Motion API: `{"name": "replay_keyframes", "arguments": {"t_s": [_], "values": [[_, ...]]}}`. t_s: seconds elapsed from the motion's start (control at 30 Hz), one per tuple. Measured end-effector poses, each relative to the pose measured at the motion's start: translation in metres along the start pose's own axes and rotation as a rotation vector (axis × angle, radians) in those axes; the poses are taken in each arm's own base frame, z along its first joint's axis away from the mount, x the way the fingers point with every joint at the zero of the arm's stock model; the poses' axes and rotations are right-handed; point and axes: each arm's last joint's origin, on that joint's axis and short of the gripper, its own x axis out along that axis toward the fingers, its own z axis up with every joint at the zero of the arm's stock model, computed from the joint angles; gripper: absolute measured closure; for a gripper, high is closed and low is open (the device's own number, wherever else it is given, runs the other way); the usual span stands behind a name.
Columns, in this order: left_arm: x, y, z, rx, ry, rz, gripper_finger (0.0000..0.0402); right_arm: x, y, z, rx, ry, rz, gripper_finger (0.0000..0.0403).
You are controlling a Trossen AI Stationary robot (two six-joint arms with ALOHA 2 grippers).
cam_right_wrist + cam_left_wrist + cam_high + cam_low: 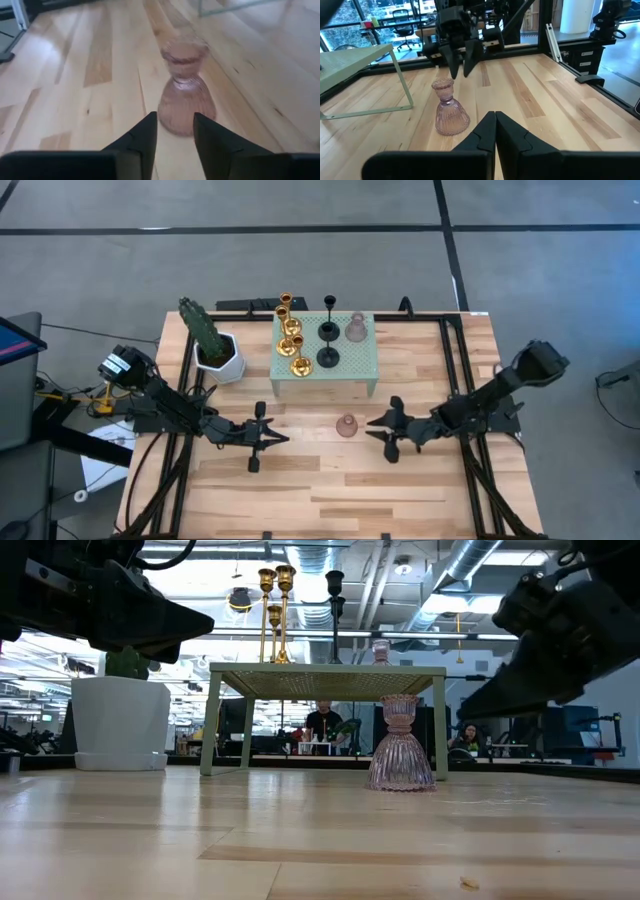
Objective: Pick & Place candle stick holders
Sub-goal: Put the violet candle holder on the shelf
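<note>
Pink holder (346, 425) upright on tabletop (330, 490), just at 9 o'clock of right claw (384, 432), fingers apart. Left claw (272, 437) together.

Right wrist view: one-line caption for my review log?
Open right gripper faces the upright pink ribbed glass candle holder standing on the wooden table.

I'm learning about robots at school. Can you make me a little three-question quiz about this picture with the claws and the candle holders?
1. True or false: the pink candle holder on the table stands upright.
2. Which claw is open: A) left claw B) right claw?
3. Fill in: the gold candle holders stand on the pale green ____.

Key: 1 true. 2 B; the left claw's fingers are shut. 3 stand.
</note>
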Motion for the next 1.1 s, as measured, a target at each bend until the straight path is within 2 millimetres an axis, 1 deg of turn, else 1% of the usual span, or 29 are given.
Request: {"name": "replay_keyframes", "arguments": {"t_s": [0.1,0.3,0.37,0.43,0.57,0.77,1.0,1.1], "values": [[0.0,0.0,0.0,0.0,0.0,0.0,0.0394,0.008,0.004,-0.002,-0.013,-0.046,0.02,0.0262],[0.0,0.0,0.0,0.001,0.001,0.0,0.0394,0.027,0.008,0.0,-0.013,-0.068,0.002,0.0181],[0.0,0.0,0.0,0.001,0.001,0.0,0.0394,0.033,0.009,0.003,-0.009,-0.068,-0.012,0.0164],[0.0,0.0,0.0,0.001,0.001,0.0,0.0394,0.042,0.01,0.007,-0.002,-0.071,-0.027,0.0156],[0.0,0.0,0.0,0.001,0.001,0.0,0.0394,0.055,0.01,0.013,0.01,-0.074,-0.053,0.0155],[0.0,0.0,0.0,0.001,0.002,0.0,0.0394,0.069,0.007,0.015,0.018,-0.067,-0.091,0.0167],[0.0,0.0,-0.001,0.003,0.006,-0.001,0.0394,0.077,0.004,0.022,0.036,-0.081,-0.11,0.0185],[0.0,0.0,-0.001,0.003,0.007,-0.001,0.0394,0.078,0.003,0.024,0.042,-0.088,-0.113,0.0204]]}}
